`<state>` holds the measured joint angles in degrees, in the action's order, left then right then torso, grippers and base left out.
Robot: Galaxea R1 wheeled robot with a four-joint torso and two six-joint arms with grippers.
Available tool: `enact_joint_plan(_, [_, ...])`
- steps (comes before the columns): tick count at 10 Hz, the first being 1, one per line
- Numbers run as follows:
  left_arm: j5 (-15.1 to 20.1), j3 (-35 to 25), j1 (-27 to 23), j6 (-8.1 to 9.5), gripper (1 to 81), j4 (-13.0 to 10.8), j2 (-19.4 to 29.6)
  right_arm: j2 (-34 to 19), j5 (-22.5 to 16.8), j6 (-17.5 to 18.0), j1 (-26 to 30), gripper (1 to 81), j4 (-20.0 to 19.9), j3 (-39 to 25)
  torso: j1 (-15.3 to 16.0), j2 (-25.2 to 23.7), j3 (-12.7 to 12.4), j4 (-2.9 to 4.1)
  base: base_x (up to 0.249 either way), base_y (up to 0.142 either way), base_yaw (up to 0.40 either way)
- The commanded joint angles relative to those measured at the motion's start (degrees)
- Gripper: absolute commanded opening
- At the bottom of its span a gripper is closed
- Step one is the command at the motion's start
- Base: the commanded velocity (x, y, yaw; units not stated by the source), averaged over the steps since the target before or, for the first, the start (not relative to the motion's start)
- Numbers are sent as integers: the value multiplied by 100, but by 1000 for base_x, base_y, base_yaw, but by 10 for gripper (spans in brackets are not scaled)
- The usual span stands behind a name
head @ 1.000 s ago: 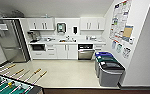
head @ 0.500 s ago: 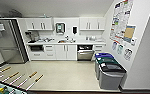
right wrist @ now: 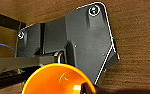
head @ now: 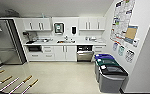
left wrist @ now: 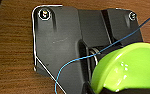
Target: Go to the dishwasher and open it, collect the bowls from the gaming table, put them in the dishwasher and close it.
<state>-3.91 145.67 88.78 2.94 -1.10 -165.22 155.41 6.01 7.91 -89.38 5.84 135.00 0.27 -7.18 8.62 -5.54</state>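
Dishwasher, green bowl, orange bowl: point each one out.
dishwasher [head: 85,56], head view, on its steel front under the counter.
green bowl [left wrist: 131,70], left wrist view, on its inner wall.
orange bowl [right wrist: 57,80], right wrist view, on its inner surface.

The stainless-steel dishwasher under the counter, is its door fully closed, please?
No, the stainless-steel dishwasher has a dark gap showing above its tilted steel front panel.

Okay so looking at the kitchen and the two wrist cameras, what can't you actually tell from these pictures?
- Head view: whether the dishwasher door is ajar; too blurred to judge.
- Head view: the gaming table is cut off by the picture's edge, leaving a few rods.
- Left wrist view: the green bowl runs off the edge; the fingers holding it are hard to make out.
- Right wrist view: the orange bowl is cut off too, and its grip is unclear.
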Motion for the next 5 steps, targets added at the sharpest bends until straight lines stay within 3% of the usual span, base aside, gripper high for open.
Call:
enact_joint_plan(1, [312,-20,-225,-21,10,-13,76,-139,-267,-27,249,10,84,-45,0,0,0,2,162,-64,0])
enact_joint_plan(5, [312,-20,-225,-21,10,-5,94,-130,-267,-27,249,10,93,-62,-2,-2,-2,0,161,0,0])
